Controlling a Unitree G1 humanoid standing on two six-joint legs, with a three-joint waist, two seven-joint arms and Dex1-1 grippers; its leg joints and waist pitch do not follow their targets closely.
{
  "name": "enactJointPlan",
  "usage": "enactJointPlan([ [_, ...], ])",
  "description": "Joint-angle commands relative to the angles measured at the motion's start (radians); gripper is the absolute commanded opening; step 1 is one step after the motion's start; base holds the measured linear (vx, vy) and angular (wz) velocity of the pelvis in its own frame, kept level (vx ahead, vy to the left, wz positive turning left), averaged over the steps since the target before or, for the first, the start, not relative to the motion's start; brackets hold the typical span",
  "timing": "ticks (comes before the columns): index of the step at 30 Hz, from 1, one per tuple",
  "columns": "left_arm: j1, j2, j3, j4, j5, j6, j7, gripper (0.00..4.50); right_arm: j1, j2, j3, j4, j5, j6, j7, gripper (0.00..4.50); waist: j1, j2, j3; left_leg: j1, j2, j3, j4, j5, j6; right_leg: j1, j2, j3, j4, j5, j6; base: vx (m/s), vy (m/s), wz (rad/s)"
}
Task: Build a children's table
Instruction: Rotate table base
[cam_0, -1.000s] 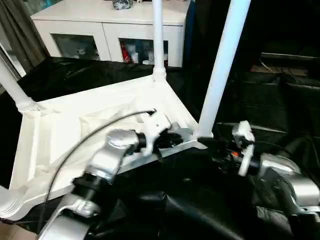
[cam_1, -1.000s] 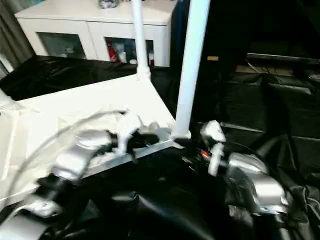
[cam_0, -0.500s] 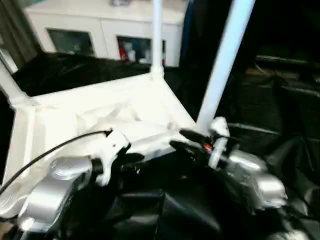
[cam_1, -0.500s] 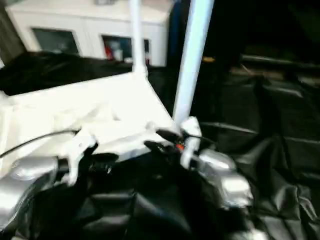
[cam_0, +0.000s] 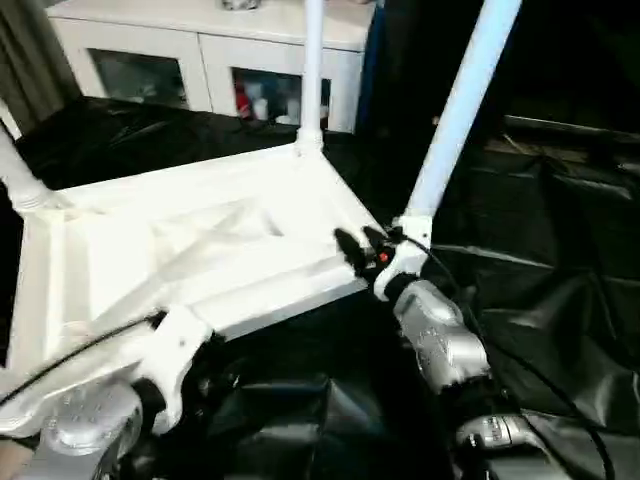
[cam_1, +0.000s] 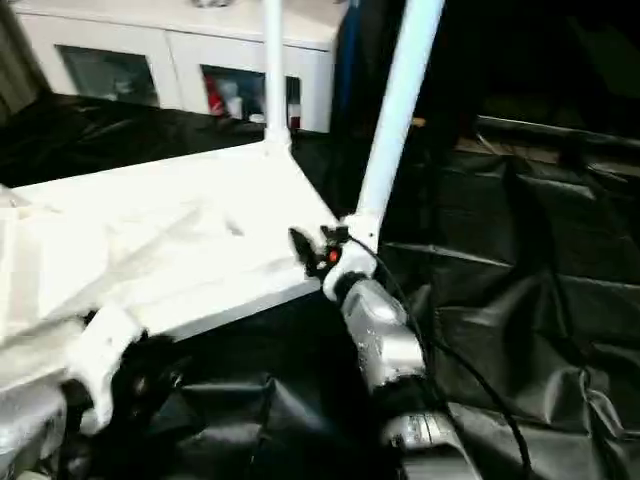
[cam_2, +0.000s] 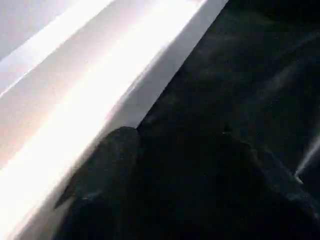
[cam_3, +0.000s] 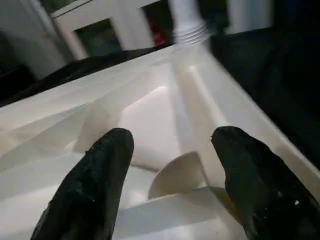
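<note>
Children's table (cam_0: 200, 250) lies upside down on a surface draped in black sheeting (cam_0: 540, 300), ribbed underside facing up. Three legs seen standing in corner sockets: far-corner leg (cam_0: 312, 70) upright, right-corner leg (cam_0: 455, 120) leaning a little to the right, left-corner leg (cam_0: 20, 180) partly cut by the frame edge. White glass-door cabinet (cam_0: 210, 50) stands behind, beyond the sheeting's far edge.

Right gripper (cam_0: 358, 246) sits at the table's near right corner, just beside the base of the right-corner leg. In its wrist view the two black fingers (cam_3: 95, 175) stand well apart, over the ribbed underside with the rim between and below them; nothing clamped. Whether a finger touches the plastic cannot be told.

Left gripper (cam_0: 215, 375) is low by the table's near edge, below the rim, against the black sheeting. Its wrist view gives the white rim running diagonally, with one dark finger (cam_2: 105, 170) just beside it and the other over the sheeting; fingers parted, not gripping anything. A black cable (cam_0: 70, 350) runs from its white wrist housing across the near edge.
</note>
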Motion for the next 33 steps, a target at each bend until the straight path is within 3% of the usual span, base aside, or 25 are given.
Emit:
enactJointPlan([
  [1, 0.012, -0.003, 0.013, 0.006, 0.043, -0.039, 0.050, 3.31, -0.021, -0.043, -0.070, 0.046, -0.002, -0.047, -0.069, 3.03, -0.009, 0.017, -0.047, 0.044, 0.063, -0.038, -0.092, -0.478, -0.074, -0.001, -0.055, 0.054, -0.089, -0.387, -0.118, 0.000, 0.000, 0.00],
  [3, 0.035, -0.020, 0.007, 0.019, 0.048, -0.089, 0.068, 3.49, -0.060, -0.071, -0.101, 0.101, 0.003, -0.080, -0.107, 3.03, -0.003, 0.015, -0.050, 0.052, 0.063, -0.035, -0.088, -0.489, -0.077, -0.005, -0.056, 0.054, -0.091, -0.392, -0.115, 0.000, 0.000, 0.00],
  [5, 0.050, -0.027, -0.005, 0.037, 0.050, -0.134, 0.080, 3.61, -0.091, -0.097, -0.122, 0.148, 0.003, -0.108, -0.134, 3.03, 0.000, 0.016, -0.051, 0.052, 0.063, -0.034, -0.088, -0.492, -0.078, -0.005, -0.052, 0.053, -0.089, -0.376, -0.116, 0.000, 0.000, 0.00],
  [6, 0.053, -0.028, -0.012, 0.048, 0.052, -0.153, 0.085, 3.74, -0.102, -0.108, -0.129, 0.166, 0.002, -0.118, -0.143, 3.03, 0.000, 0.010, -0.053, 0.050, 0.062, -0.033, -0.088, -0.488, -0.076, 0.000, -0.051, 0.052, -0.087, -0.369, -0.113, 0.000, 0.000, 0.00],
  [8, 0.060, -0.030, -0.022, 0.073, 0.055, -0.185, 0.095, 3.98, -0.130, -0.135, -0.144, 0.210, 0.006, -0.137, -0.156, 3.03, 0.005, 0.011, -0.055, 0.048, 0.060, -0.031, -0.086, -0.469, -0.071, 0.001, -0.051, 0.053, -0.082, -0.354, -0.112, 0.000, 0.000, 0.00],
  [10, 0.061, -0.035, -0.026, 0.102, 0.057, -0.217, 0.105, 4.17, -0.148, -0.153, -0.152, 0.238, 0.005, -0.151, -0.161, 3.03, 0.007, 0.009, -0.057, 0.037, 0.060, -0.033, -0.087, -0.432, -0.063, 0.011, -0.054, 0.051, -0.077, -0.331, -0.109, 0.000, 0.000, 0.00],
  [12, 0.056, -0.059, -0.036, 0.196, 0.064, -0.316, 0.128, 4.26, -0.185, -0.190, -0.167, 0.291, 0.004, -0.176, -0.157, 3.03, 0.006, 0.006, -0.062, 0.030, 0.059, -0.034, -0.085, -0.406, -0.055, 0.019, -0.055, 0.049, -0.073, -0.315, -0.114, 0.000, 0.000, 0.00],
  [14, 0.053, -0.086, -0.047, 0.291, 0.068, -0.407, 0.146, 4.41, -0.206, -0.217, -0.171, 0.321, 0.003, -0.189, -0.140, 3.03, 0.009, 0.014, -0.063, 0.031, 0.057, -0.031, -0.080, -0.377, -0.045, 0.017, -0.055, 0.049, -0.073, -0.279, -0.125, 0.000, 0.000, 0.00],
  [15, 0.055, -0.098, -0.052, 0.337, 0.069, -0.454, 0.153, 4.41, -0.214, -0.225, -0.169, 0.331, 0.002, -0.191, -0.118, 3.03, 0.010, 0.010, -0.064, 0.031, 0.060, -0.030, -0.080, -0.383, -0.043, 0.019, -0.056, 0.049, -0.075, -0.281, -0.130, 0.000, 0.000, 0.00],
  [18, 0.100, -0.088, -0.003, 0.455, 0.035, -0.603, 0.136, 4.47, -0.224, -0.243, -0.131, 0.331, -0.006, -0.181, 0.056, 3.03, 0.011, 0.011, -0.062, 0.023, 0.056, -0.033, -0.078, -0.395, -0.023, 0.025, -0.058, 0.046, -0.077, -0.304, -0.134, 0.000, 0.000, 0.00],
  [19, 0.118, -0.080, 0.009, 0.479, 0.029, -0.631, 0.131, 4.47, -0.215, -0.250, -0.106, 0.317, -0.018, -0.180, 0.119, 3.03, 0.008, 0.006, -0.062, 0.019, 0.060, -0.034, -0.080, -0.396, -0.015, 0.030, -0.063, 0.047, -0.078, -0.326, -0.133, 0.000, 0.000, 0.00],
  [20, 0.152, -0.070, 0.019, 0.504, 0.024, -0.669, 0.120, 4.47, -0.191, -0.261, -0.080, 0.281, -0.024, -0.170, 0.197, 3.03, 0.008, 0.009, -0.062, 0.020, 0.060, -0.036, -0.080, -0.401, -0.012, 0.027, -0.062, 0.046, -0.079, -0.340, -0.133, 0.000, 0.000, 0.00],
  [21, 0.170, -0.072, 0.028, 0.514, 0.017, -0.690, 0.116, 4.47, -0.179, -0.265, -0.073, 0.264, -0.019, -0.164, 0.225, 3.03, -0.001, 0.009, -0.058, 0.016, 0.063, -0.039, -0.084, -0.419, -0.011, 0.029, -0.064, 0.046, -0.083, -0.378, -0.128, 0.000, 0.000, 0.00],
  [25, 0.218, -0.094, 0.065, 0.554, -0.014, -0.780, 0.116, 4.47, -0.140, -0.275, -0.056, 0.216, -0.003, -0.155, 0.296, 3.03, -0.009, 0.009, -0.060, 0.016, 0.066, -0.045, -0.086, -0.440, -0.017, 0.031, -0.066, 0.044, -0.085, -0.422, -0.125, 0.000, 0.000, 0.00],
  [26, 0.230, -0.110, 0.099, 0.607, -0.038, -0.861, 0.123, 4.47, -0.103, -0.278, -0.046, 0.172, 0.007, -0.145, 0.326, 3.03, -0.009, 0.007, -0.059, 0.021, 0.065, -0.043, -0.084, -0.449, -0.013, 0.025, -0.065, 0.045, -0.089, -0.430, -0.130, 0.000, 0.000, 0.00],
  [29, 0.244, -0.129, 0.155, 0.702, -0.069, -0.988, 0.136, 4.47, -0.027, -0.286, -0.027, 0.077, 0.028, -0.110, 0.365, 3.03, -0.005, 0.006, -0.060, 0.022, 0.065, -0.041, -0.084, -0.434, -0.001, 0.026, -0.062, 0.047, -0.091, -0.408, -0.121, 0.000, 0.000, 0.00],
  [33, 0.238, -0.154, 0.226, 0.847, -0.137, -1.162, 0.149, 4.47, 0.118, -0.295, -0.007, -0.088, 0.051, -0.040, 0.414, 3.03, 0.001, 0.004, -0.058, 0.022, 0.064, -0.040, -0.086, -0.429, 0.011, 0.026, -0.065, 0.050, -0.096, -0.462, -0.086, 0.000, 0.000, 0.00],
])
